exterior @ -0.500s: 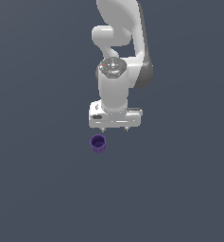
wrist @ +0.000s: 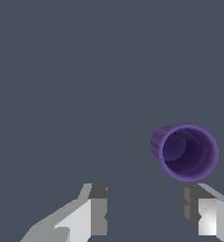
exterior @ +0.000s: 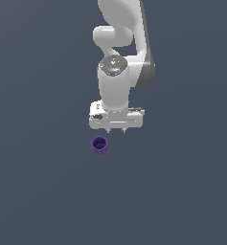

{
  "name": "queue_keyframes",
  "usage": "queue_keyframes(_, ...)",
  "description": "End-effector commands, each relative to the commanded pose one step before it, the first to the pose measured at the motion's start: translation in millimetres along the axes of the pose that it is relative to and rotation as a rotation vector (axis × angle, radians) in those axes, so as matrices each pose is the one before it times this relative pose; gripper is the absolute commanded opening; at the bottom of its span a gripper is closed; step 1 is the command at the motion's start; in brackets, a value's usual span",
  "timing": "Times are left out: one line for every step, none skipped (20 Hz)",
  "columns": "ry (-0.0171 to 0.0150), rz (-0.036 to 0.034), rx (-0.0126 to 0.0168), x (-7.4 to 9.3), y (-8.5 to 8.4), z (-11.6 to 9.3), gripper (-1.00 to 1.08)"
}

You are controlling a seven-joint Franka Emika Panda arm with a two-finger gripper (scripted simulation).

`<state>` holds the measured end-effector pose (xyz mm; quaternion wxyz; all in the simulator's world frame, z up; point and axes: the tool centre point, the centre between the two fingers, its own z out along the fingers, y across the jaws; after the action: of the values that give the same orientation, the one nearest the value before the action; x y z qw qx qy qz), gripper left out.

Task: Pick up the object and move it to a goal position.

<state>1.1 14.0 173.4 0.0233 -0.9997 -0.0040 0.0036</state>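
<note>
Exterior view: the end effector [exterior: 117, 130] points down over the plain grey counter [exterior: 43, 191], its two short fingertips apart and holding nothing. The purple cup [exterior: 99, 145] stands upright just ahead of it and a little toward the exterior view's left, not touching it

Wrist view: both fingers [wrist: 98, 210] show with a wide gap and empty space between them. The cup [wrist: 186, 152] lies beyond the tip of one finger, outside the gap, open mouth facing the camera

The cup looks small, rigid, hollow and probably light, with smooth walls that may slip. Squeezing across the outer wall below the rim seems safest, once the cup sits centred between the fingers
</note>
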Motion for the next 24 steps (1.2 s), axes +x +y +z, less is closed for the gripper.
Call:
queue_keyframes(-0.00130, -0.00407, -0.00118, -0.03, -0.09, 0.48, 0.28)
queue_keyframes(-0.00159, -0.00560, -0.00205, 0.09, 0.07, 0.41, 0.28)
queue_keyframes(-0.00214, -0.00775, -0.00281, 0.13, 0.06, 0.55, 0.28)
queue_keyframes(-0.00292, -0.01000, -0.00368, 0.15, 0.10, 0.75, 0.28)
queue_keyframes(-0.00372, -0.01228, -0.00457, 0.18, 0.12, 0.97, 0.28)
queue_keyframes(-0.00439, -0.01437, -0.00534, 0.21, 0.15, 1.13, 0.28)
queue_keyframes(-0.00499, -0.01633, -0.00605, 0.25, 0.19, 1.26, 0.28)
queue_keyframes(-0.00574, -0.01846, -0.00684, 0.28, 0.24, 1.42, 0.28)
queue_keyframes(-0.00652, -0.02064, -0.00765, 0.32, 0.27, 1.59, 0.28)
queue_keyframes(-0.00731, -0.02276, -0.00844, 0.35, 0.33, 1.75, 0.28)
queue_keyframes(-0.00815, -0.02492, -0.00923, 0.39, 0.39, 1.91, 0.28)
queue_keyframes(-0.00903, -0.02706, -0.01002, 0.43, 0.45, 2.07, 0.28)
queue_keyframes(-0.00995, -0.02916, -0.01079, 0.46, 0.54, 2.22, 0.28)
queue_keyframes(-0.01091, -0.03127, -0.01155, 0.50, 0.61, 2.38, 0.28)
queue_keyframes(-0.01192, -0.03333, -0.01229, 0.53, 0.71, 2.52, 0.28)
queue_keyframes(-0.01299, -0.03537, -0.01301, 0.56, 0.81, 2.66, 0.28)
queue_keyframes(-0.01411, -0.03738, -0.01370, 0.58, 0.93, 2.80, 0.28)
queue_keyframes(-0.01528, -0.03935, -0.01436, 0.60, 1.05, 2.93, 0.28)
queue_keyframes(-0.01650, -0.04122, -0.01496, 0.62, 1.18, 3.04, 0.28)
queue_keyframes(-0.01720, -0.04169, -0.01503, 0.61, 1.27, 3.06, 0.28)
queue_keyframes(-0.01763, -0.04144, -0.01483, 0.58, 1.35, 3.01, 0.28)
queue_keyframes(-0.01806, -0.04120, -0.01462, 0.56, 1.42, 2.97, 0.28)
queue_keyframes(-0.01848, -0.04095, -0.01439, 0.52, 1.49, 2.92, 0.28)
queue_keyframes(-0.01891, -0.04070, -0.01414, 0.49, 1.56, 2.87, 0.28)
